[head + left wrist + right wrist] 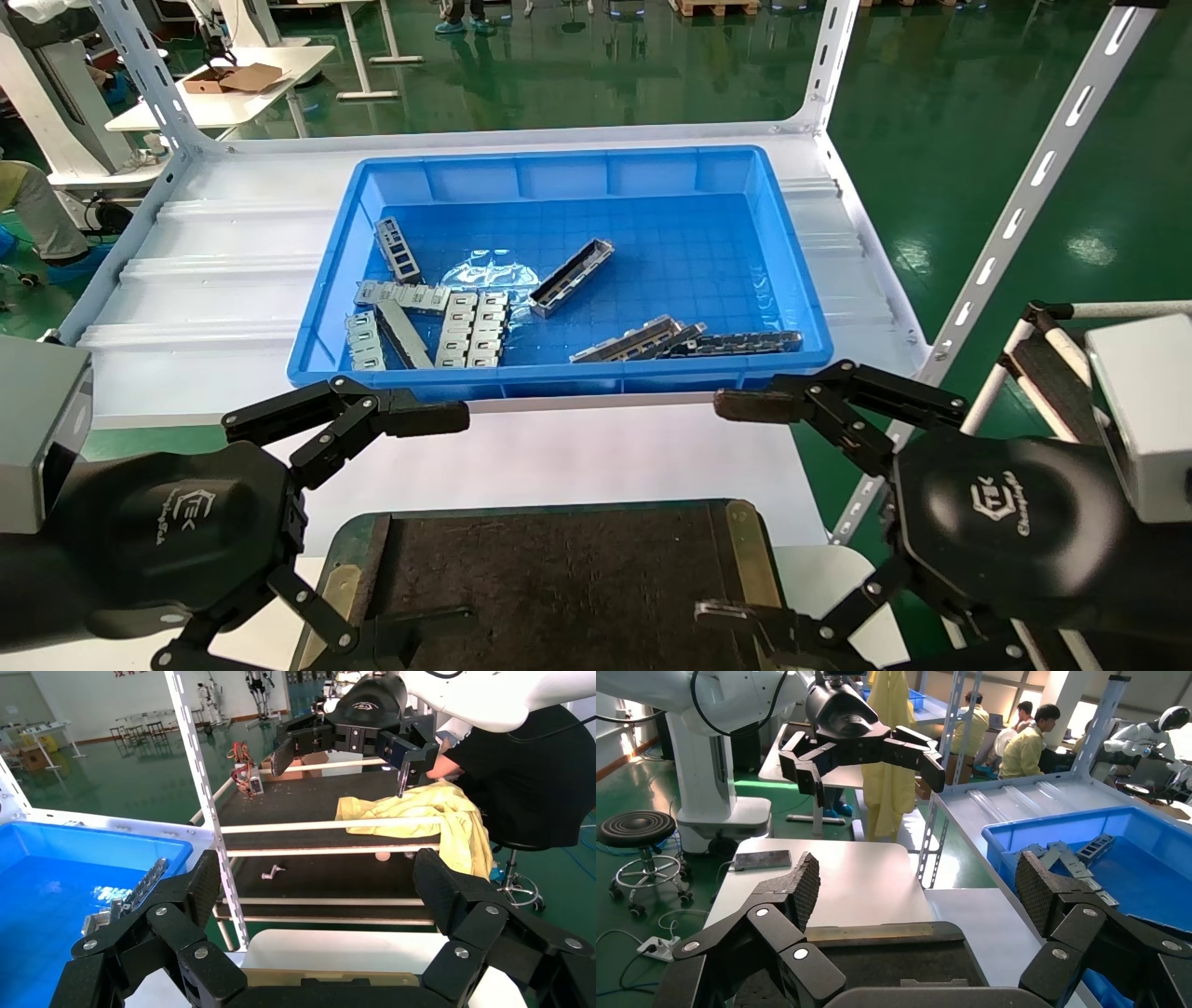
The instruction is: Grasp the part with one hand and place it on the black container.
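- Our right hand (736,508) hangs at about 4 o'clock in the head view, over the right edge of the black container (559,587). Its fingers are spread wide and released, with nothing between them.
- In the right wrist view the same right hand (916,888) shows its two ribbed fingertips (803,885) far apart above the container's near rim (877,934).
- Our left hand (438,522) sits at about 8 o'clock, mirrored over the container's left edge, likewise splayed and empty.
- In the left wrist view the left hand (320,881) frames the right one farther off, both unclenched.
- The black container lies at 6 o'clock on the white desk (559,457), with a brass-coloured strip (745,550) along its right side.
- Just beyond, at 12 o'clock from the hands, stands the blue plastic bin (559,373) on a white ribbed shelf (214,270).
- The part (572,278), a silver-grey channel bracket, lies slantwise near the middle of the bin floor, apart from both hands.
- Flat pale-grey plates (470,326) lie at its 8 o'clock; darker strips (736,343) rest along the bin's near wall at 5 o'clock.
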You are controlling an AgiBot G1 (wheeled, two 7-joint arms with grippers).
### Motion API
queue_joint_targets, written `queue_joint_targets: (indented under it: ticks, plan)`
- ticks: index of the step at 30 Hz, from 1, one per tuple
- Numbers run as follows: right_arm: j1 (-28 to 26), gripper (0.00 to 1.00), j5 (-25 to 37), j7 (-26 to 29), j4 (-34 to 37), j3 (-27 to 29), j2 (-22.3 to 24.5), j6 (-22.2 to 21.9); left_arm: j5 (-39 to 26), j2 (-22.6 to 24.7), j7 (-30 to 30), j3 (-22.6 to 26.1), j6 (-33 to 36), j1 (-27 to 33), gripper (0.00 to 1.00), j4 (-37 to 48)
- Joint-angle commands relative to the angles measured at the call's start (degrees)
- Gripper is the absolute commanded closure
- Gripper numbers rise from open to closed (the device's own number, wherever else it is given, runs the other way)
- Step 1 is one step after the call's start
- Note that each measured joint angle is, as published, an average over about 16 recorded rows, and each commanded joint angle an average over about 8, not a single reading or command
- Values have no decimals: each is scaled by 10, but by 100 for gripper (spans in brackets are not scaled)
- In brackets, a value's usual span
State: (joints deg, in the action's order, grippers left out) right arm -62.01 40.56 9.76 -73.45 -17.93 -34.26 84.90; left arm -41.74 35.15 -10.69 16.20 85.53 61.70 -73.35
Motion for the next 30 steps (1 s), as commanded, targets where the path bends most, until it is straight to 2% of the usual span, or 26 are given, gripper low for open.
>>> queue_joint_targets:
  ticks: [1, 30]
  plan:
    - [0, 0, 0, 0, 0, 0, 0, 0, 0, 0, 0, 0, 0, 0, 0, 0]
    - [0, 0, 0, 0, 0, 0, 0, 0, 0, 0, 0, 0, 0, 0, 0, 0]
